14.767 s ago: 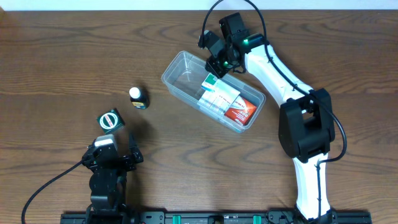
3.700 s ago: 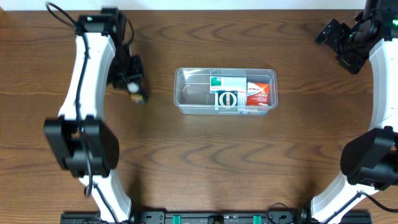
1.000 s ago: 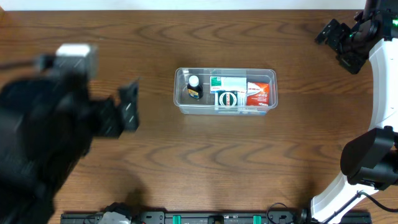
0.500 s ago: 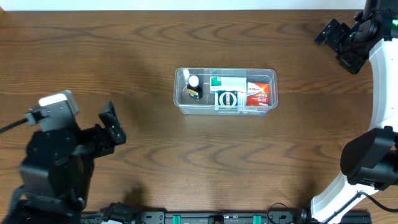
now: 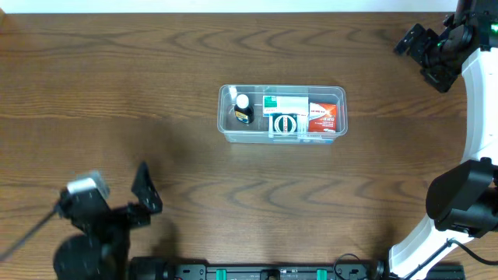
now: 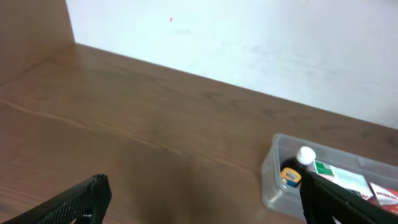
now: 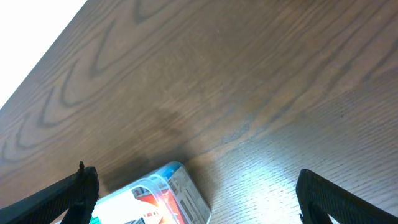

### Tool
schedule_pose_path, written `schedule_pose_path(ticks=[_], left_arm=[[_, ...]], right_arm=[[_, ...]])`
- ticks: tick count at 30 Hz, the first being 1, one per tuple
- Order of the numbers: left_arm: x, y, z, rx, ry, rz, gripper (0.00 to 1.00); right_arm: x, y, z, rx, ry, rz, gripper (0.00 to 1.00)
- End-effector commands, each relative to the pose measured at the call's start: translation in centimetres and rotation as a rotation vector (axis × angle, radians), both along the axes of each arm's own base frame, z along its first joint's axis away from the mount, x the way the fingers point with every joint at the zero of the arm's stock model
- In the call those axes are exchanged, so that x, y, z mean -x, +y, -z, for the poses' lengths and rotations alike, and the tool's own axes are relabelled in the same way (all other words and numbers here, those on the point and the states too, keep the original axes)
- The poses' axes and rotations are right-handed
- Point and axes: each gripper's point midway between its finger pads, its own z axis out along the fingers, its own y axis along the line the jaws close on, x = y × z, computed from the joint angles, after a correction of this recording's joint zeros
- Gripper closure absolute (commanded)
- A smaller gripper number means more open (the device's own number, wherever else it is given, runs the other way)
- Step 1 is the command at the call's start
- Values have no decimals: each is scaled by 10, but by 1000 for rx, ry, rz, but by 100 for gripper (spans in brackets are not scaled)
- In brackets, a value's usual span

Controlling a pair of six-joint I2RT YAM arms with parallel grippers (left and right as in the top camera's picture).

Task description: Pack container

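Observation:
The clear container (image 5: 282, 141) sits mid-table. Inside it stand a small dark bottle with a white cap (image 5: 243, 109) at the left end, a green-and-white box (image 5: 285, 103), a square dark green box with a white ring on it and a red box (image 5: 324, 117). My left gripper (image 5: 140, 190) is open and empty near the table's front left, far from the container; its view shows the container wall (image 6: 273, 186) and bottle (image 6: 298, 165) ahead on the right. My right gripper (image 5: 420, 58) hangs open and empty at the back right, and its view catches the container's corner (image 7: 177, 177).
Bare brown wood table (image 5: 156, 93) surrounds the container on all sides. A white wall (image 6: 249, 37) runs along the table's far edge. The right arm (image 5: 475, 117) stretches along the right side of the table.
My left arm has pulled back from the container toward the front left edge, with its jaws still open. The bottle stays in the container. The right arm has not moved.

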Motion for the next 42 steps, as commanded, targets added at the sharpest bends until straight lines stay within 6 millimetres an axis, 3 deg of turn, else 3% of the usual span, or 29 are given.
schedule_pose_path(ticks=[1, 11, 18, 23, 27, 42], left_arm=[[9, -4, 15, -10, -43, 26, 2], [-6, -4, 80, -9, 51, 27, 2], [-23, -4, 146, -7, 167, 27, 2], [-28, -4, 180, -5, 223, 27, 2], [-28, -4, 193, -7, 254, 28, 2], [-27, -2, 193, -9, 255, 18, 2]], right_arm=[[1, -5, -2, 0, -1, 17, 1], [1, -5, -2, 0, -1, 17, 1], [1, -5, -2, 0, -1, 17, 1], [1, -5, -2, 0, -1, 17, 1], [1, -4, -2, 0, -1, 17, 1], [1, -4, -2, -1, -1, 17, 1]])
